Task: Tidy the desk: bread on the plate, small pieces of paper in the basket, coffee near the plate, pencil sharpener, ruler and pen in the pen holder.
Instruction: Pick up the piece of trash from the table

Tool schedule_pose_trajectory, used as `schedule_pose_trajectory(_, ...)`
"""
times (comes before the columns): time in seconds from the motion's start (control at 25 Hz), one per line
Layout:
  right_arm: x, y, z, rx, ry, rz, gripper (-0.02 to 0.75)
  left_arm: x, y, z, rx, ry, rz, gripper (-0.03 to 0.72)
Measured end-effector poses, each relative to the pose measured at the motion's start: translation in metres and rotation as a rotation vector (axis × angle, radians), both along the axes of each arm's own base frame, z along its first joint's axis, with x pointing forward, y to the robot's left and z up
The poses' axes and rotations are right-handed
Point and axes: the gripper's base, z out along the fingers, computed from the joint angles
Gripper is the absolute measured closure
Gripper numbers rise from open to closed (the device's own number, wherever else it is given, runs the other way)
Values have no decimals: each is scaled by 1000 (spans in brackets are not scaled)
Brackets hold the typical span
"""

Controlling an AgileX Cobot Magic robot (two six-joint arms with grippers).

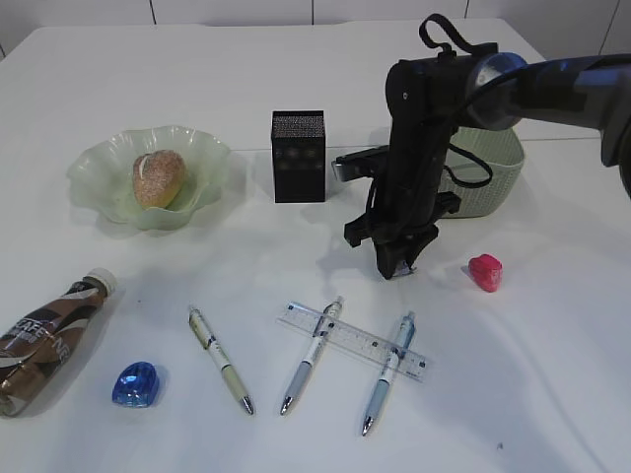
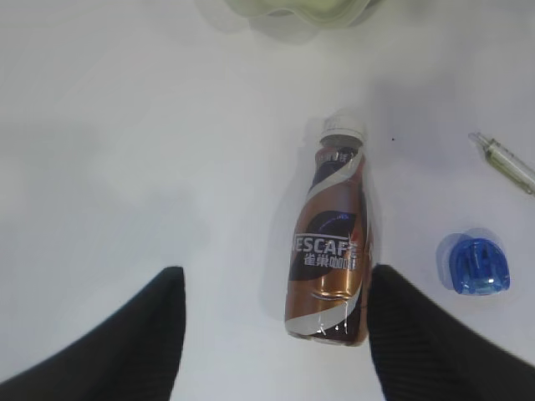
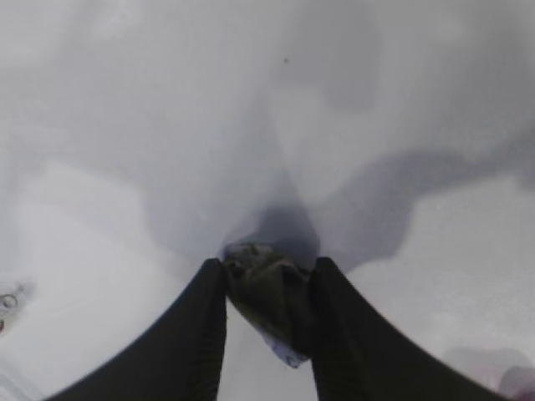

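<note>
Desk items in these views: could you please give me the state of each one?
Bread: on plate.
Coffee: lying down, capped.
Ruler: across two pens.
Paper: pinched in right gripper.
Left gripper: open above the coffee.
Basket: upright behind the arm.

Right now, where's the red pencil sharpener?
In the exterior view, the red pencil sharpener sits on the white table at right, in front of the pale green basket, just right of the right gripper.
</note>
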Motion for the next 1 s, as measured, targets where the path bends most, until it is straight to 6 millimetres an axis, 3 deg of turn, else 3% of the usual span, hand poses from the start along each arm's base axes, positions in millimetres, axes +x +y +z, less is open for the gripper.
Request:
schedule_pose_trajectory(0.08,0,0,0,1,0,0,511,0,0,0,0,0,0,207)
schedule_pose_trajectory(0.12,0,0,0,2,1,-1,568,0,0,0,0,0,0,207)
schedule_pose_trajectory(0.24,0,0,0,5,2,-2,584,0,0,0,1,0,0,207)
schedule_pose_trajectory(0.88,7,6,19,54,-49,-77,593,0,0,0,3,2,0,209)
schedule_pose_trajectory(1.0,6,6,35,68,-79,-81,594,0,0,0,3,2,0,209)
